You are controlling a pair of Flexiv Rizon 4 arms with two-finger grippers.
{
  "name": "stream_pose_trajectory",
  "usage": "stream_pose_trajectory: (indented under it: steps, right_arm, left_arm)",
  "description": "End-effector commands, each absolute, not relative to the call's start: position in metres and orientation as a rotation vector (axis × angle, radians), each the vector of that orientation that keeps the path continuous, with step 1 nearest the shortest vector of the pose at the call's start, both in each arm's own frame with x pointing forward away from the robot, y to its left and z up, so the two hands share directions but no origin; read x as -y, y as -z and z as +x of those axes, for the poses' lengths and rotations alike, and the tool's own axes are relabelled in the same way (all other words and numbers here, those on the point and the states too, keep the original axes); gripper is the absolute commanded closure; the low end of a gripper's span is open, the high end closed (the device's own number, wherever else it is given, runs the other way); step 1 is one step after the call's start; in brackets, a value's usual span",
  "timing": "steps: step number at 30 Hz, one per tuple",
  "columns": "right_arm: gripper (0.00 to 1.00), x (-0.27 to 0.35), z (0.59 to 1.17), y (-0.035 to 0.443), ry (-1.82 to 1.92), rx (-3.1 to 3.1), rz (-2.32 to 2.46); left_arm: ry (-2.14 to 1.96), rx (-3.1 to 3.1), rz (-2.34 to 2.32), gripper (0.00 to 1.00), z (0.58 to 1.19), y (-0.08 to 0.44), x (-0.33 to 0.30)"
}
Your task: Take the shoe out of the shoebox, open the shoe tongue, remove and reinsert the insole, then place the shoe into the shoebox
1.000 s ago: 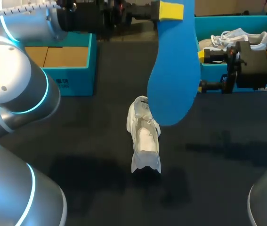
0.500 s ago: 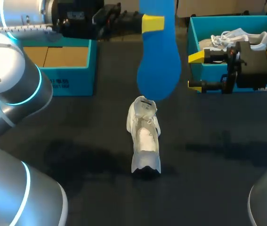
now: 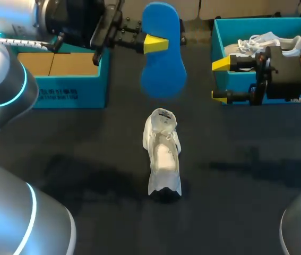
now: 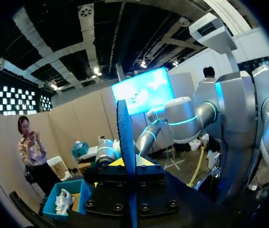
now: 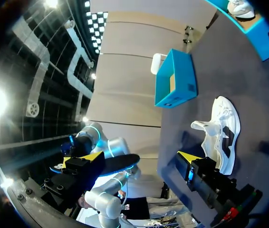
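The left gripper (image 3: 156,43) is drawing the blue insole (image 3: 163,66), pinched flat between its 2 fingers, back and away from the white shoe (image 3: 163,154), which is standing on its sole mid-table (image 3: 246,186). Removal is looking complete, so laying the insole down on the table is likely coming next. The right gripper (image 3: 222,79) is hovering spread wide and empty beside the right shoebox (image 3: 216,32).

- dark table (image 3: 246,202); one flat matte surface
- open blue box (image 3: 81,93) at its far left; brown cardboard floor; label on front wall
- spare white shoe (image 3: 291,43) at far right; laces loose on top
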State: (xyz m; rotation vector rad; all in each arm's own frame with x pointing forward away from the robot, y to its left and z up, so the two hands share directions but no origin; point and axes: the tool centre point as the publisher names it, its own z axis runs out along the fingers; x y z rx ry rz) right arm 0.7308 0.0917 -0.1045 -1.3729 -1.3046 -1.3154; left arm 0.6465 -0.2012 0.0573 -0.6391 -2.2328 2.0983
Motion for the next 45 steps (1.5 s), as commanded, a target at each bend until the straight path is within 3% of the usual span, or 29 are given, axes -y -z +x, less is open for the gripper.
stream_pose_trajectory:
  steps: [1, 18, 32, 45]
  right_arm:
    - [0.00, -0.093, 0.731, 0.105, 1.316, 1.304, -1.375]
    - [0.00, -0.093, 0.731, 0.105, 1.316, 1.304, -1.375]
    - [0.00, -0.093, 0.731, 0.105, 1.316, 1.304, -1.375]
    - [0.00, -0.086, 0.732, 0.095, 1.320, 1.298, -1.414]
  left_arm:
    - [-2.161, 2.394, -1.135, 1.00, 0.657, -0.051, 0.201]
    - [-2.816, 2.306, -2.125, 1.00, 0.681, -0.017, 0.202]
    - [-2.816, 2.306, -2.125, 1.00, 0.681, -0.017, 0.202]
    - [-2.979, 2.067, -2.515, 1.00, 0.692, 0.039, 0.196]
